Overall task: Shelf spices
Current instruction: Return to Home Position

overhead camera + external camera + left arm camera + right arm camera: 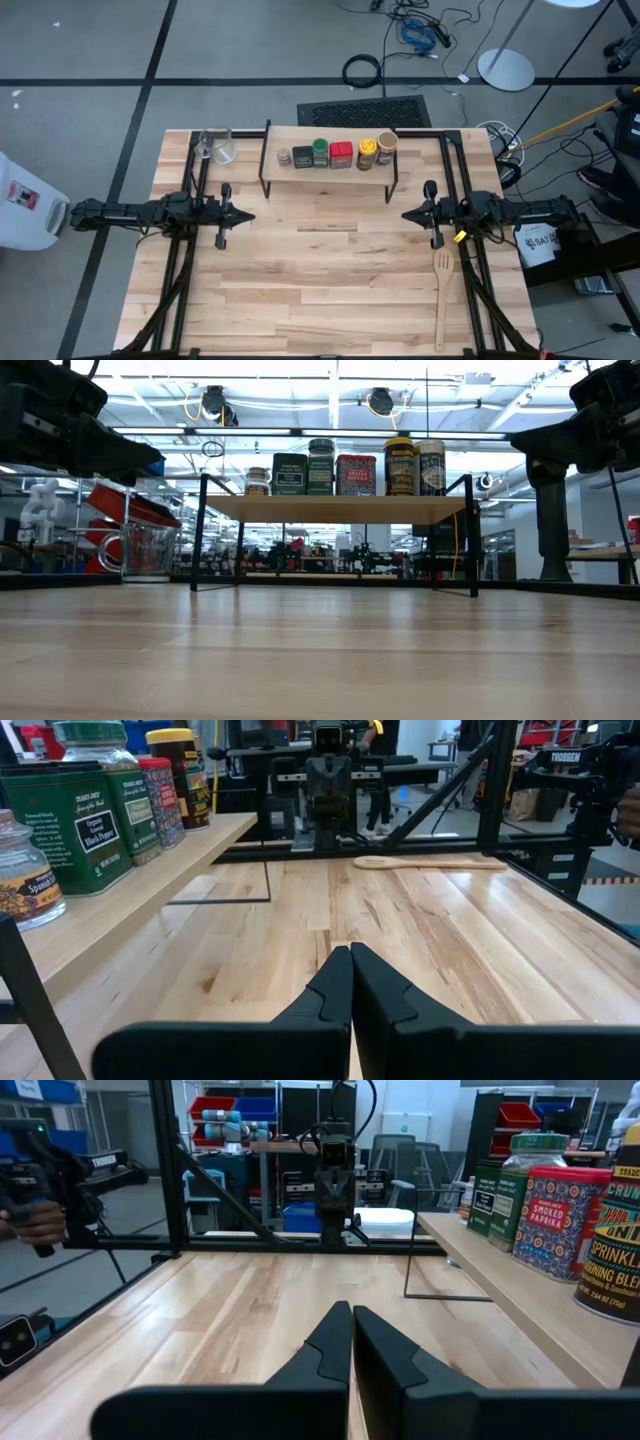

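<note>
Shelf [300,136]: far middle of the worktop [330,280].
Spices [340,154]: all six in a row on the shelf, from the tiny brown jar [284,157] at left to the tan jar [386,149] at right.
Left claw [250,214]: pinched shut, empty, above the worktop's left side.
Right claw [405,214]: the same, on the right.
Hard to see: the glass cup [222,149], a faint shape at far left.

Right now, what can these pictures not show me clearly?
High view: the labels of the spices on the shelf are too small to read.
Low view: the picture's edges cut off the left arm and the right arm.
Left wrist view: the edge cuts the tiny brown jar.
Right wrist view: the edge cuts the yellow jar.
</note>
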Motion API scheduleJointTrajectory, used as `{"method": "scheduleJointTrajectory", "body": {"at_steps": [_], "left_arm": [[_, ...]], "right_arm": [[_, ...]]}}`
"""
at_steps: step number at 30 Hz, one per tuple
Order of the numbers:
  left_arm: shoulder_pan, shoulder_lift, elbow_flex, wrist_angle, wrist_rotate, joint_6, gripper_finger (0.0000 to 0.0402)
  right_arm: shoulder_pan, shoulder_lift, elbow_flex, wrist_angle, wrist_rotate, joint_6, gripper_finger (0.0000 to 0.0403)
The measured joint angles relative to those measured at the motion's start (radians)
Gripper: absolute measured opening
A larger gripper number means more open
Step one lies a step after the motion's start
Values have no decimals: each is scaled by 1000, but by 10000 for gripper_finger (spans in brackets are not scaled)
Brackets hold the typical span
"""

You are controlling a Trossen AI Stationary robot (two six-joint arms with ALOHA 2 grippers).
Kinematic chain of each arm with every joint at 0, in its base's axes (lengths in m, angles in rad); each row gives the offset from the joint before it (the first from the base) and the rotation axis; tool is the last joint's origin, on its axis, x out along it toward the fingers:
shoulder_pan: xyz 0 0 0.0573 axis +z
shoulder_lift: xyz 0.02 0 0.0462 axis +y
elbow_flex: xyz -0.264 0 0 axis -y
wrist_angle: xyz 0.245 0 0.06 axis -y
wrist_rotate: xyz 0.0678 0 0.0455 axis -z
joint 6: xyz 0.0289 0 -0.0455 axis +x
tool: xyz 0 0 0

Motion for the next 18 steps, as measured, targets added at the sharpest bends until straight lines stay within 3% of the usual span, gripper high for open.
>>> {"method": "scheduleJointTrajectory", "body": {"at_steps": [18], "left_arm": [[0,2,0,2,-31,5,14]], "right_arm": [[-1,0,0,0,10,-6,0]]}}
